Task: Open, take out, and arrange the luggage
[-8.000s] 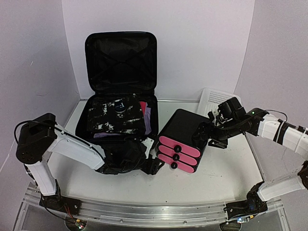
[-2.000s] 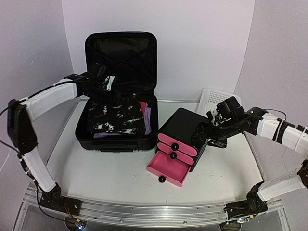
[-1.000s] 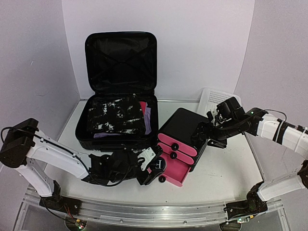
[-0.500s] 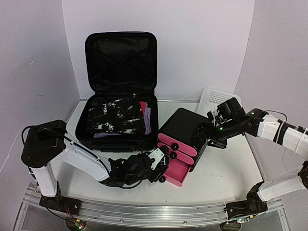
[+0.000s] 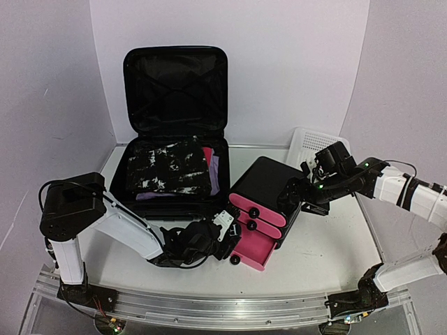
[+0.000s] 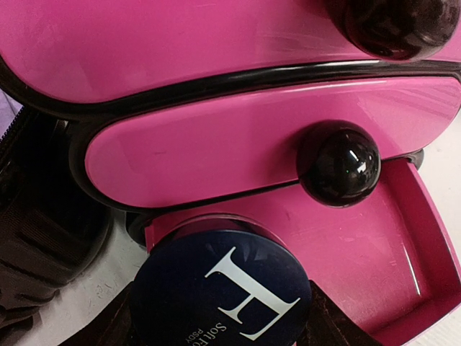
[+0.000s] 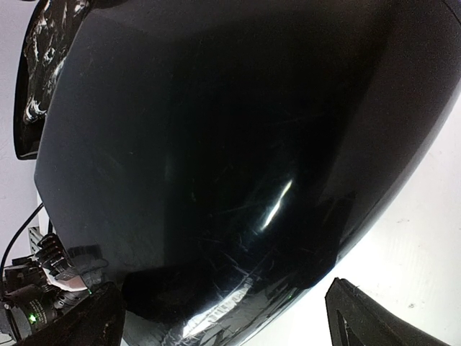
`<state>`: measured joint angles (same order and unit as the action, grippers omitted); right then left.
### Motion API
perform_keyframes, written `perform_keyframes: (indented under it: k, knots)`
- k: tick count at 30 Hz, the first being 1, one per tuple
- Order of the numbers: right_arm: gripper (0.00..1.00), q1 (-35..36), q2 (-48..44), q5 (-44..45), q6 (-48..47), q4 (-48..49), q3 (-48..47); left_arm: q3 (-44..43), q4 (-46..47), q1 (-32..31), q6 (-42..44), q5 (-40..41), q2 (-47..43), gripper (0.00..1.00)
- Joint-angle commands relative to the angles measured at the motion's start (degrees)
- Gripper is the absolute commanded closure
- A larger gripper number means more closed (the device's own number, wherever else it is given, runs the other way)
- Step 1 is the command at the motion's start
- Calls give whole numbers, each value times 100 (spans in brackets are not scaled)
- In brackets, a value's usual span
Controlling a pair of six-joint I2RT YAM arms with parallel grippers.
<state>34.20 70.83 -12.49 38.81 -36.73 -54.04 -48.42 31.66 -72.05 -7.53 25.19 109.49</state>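
The luggage (image 5: pixel 174 91) stands open at the back left, lid upright, with a black-and-white garment (image 5: pixel 167 167) and red and purple items inside. My left gripper (image 5: pixel 225 227) is shut on a round navy compact with a white "H" (image 6: pixel 223 295), held at the left rim of the open pink bottom drawer (image 6: pixel 346 252). My right gripper (image 5: pixel 302 193) is open, its fingers spread either side of the black drawer box's right side edge; a gap shows at its right finger (image 7: pixel 374 313).
The black box with pink drawer fronts (image 5: pixel 262 185) stands right of the luggage; its two upper drawers are closed, with black knobs (image 6: pixel 338 162). A white mesh basket (image 5: pixel 314 143) sits behind it at the back right.
The bottom drawer came open. My left gripper lifted the compact off the clothes in the luggage and brought it down to the open drawer. Right arm unmoved.
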Motion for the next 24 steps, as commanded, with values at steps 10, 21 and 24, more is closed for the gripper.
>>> perform_keyframes:
  k: [10, 21, 24]
  knots:
    - [2, 44, -86, 126, -56, -233, -1, -48, 210, 14, -60, -49, -217, 33]
    - [2, 46, -69, 130, -57, -236, 16, 223, 92, 7, 1, -247, -788, 20]
    - [2, 44, -76, 119, -50, -236, 14, 416, 52, 9, -82, -238, -1145, 20]
